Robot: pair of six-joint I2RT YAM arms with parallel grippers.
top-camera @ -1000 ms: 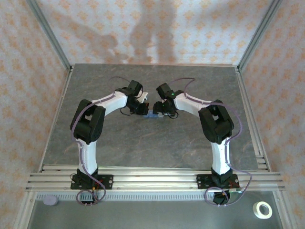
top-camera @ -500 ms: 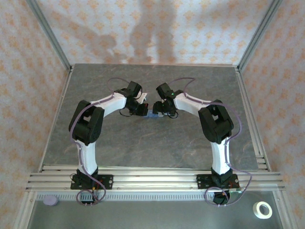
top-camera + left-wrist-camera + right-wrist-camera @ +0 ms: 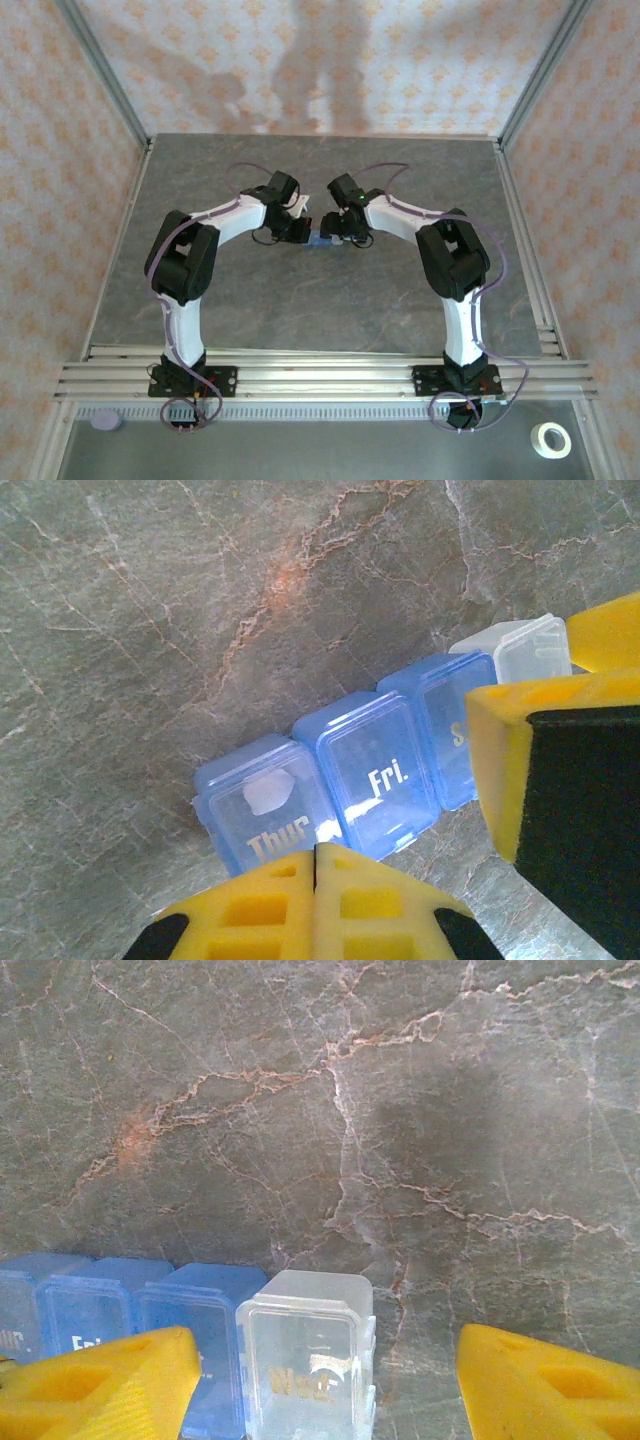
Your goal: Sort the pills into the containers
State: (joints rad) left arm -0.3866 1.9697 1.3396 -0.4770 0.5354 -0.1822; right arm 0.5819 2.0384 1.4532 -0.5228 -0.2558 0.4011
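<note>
Shut tight, the left claw (image 3: 315, 858): yellow fingers (image 3: 250, 915) pressed flat together, nothing between them. Right at its tips, flat on the grey veined tabletop (image 3: 150, 600): the containers (image 3: 378, 775), a translucent blue strip of joined compartments, lids down, lettered "Thur" and "Fri.". Farthest from that claw, a clear end compartment (image 3: 520, 650). Under the "Thur" lid, nearest the tips, a small whitish pill (image 3: 268, 793).

Partly spread, the right claw (image 3: 325, 1360): fingers to either side of the clear end compartment, one in front of the neighbouring blue lids, the other apart from the strip with bare tabletop between. No grip on anything.

From above, both claws nose to nose over the strip; touching it or not, impossible to tell.
</note>
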